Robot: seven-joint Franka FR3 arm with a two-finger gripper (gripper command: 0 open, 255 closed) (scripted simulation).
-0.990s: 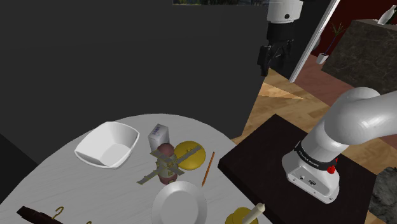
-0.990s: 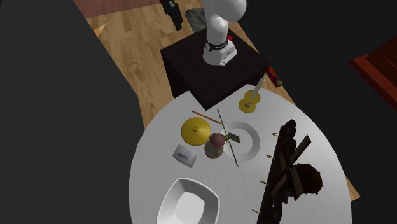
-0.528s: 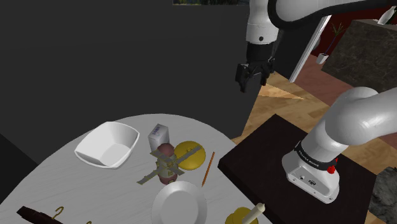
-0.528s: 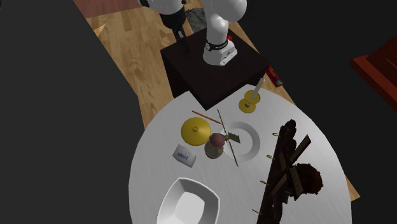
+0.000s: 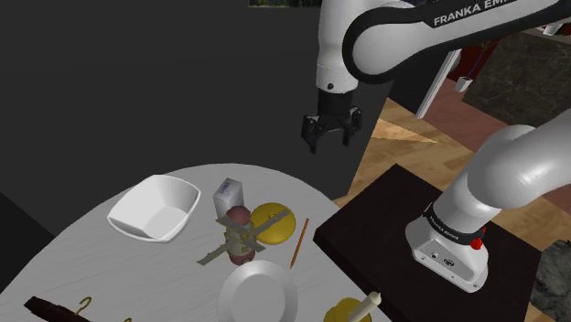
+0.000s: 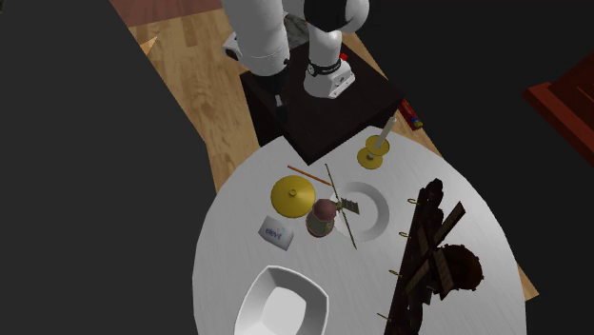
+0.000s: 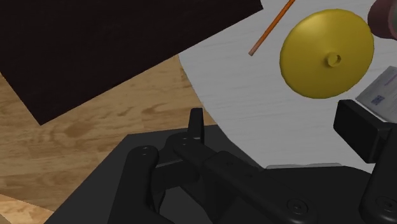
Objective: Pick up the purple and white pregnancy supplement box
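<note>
The white box with a purple label (image 5: pixel 228 195) stands on the round white table (image 5: pixel 91 247), between the white bowl (image 5: pixel 154 209) and the yellow disc lid (image 5: pixel 273 224). From above it shows as a small white box (image 6: pixel 275 231) beside the lid. My gripper (image 5: pixel 331 134) hangs high above the table's far edge, open, with nothing between its fingers, well up and to the shoulder view's right of the box. In the wrist view the gripper (image 7: pixel 280 127) points at the table edge; a corner of the box (image 7: pixel 383 89) peeks past one fingertip (image 7: pixel 359 130).
Near the box stand a maroon jar with crossed sticks (image 5: pixel 240 233), a white plate (image 5: pixel 259 291), an orange pencil (image 5: pixel 299 241) and a yellow candle holder (image 5: pixel 352 311). A dark wooden rack (image 6: pixel 428 257) lies across the table. The dark stand (image 5: pixel 393 247) adjoins the table.
The arm has swung down and toward the shoulder view's left, carrying the gripper from over the floor by the doorway to above the table's edge. Objects on the table have not moved.
</note>
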